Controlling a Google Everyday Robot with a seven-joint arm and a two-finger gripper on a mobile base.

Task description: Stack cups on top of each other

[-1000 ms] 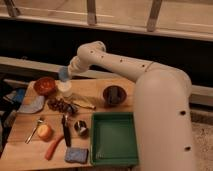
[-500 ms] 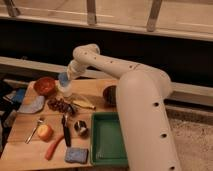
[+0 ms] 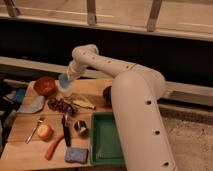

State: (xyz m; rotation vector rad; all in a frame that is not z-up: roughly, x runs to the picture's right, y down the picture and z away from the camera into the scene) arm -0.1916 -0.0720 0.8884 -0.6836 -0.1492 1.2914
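My gripper (image 3: 68,80) is at the far left of the wooden table (image 3: 25,130), at the end of the white arm that reaches in from the right. It is opening to let go of the pale blue-grey cup (image 3: 63,79), just above the white cup (image 3: 65,91). The white cup stands on the table directly below, next to the red-brown bowl (image 3: 44,86). I cannot tell whether the two cups touch.
A green tray (image 3: 104,139) lies at the front right. A shiny metal cup (image 3: 81,128), a black-handled knife (image 3: 66,134), a carrot (image 3: 54,146), a blue sponge (image 3: 76,155), an orange fruit (image 3: 45,131), a banana (image 3: 83,103) and a dark bowl (image 3: 106,94) are spread over the table.
The gripper has come down a little with the blue-grey cup, towards the white cup. The arm's big link has swung closer and now covers more of the right side.
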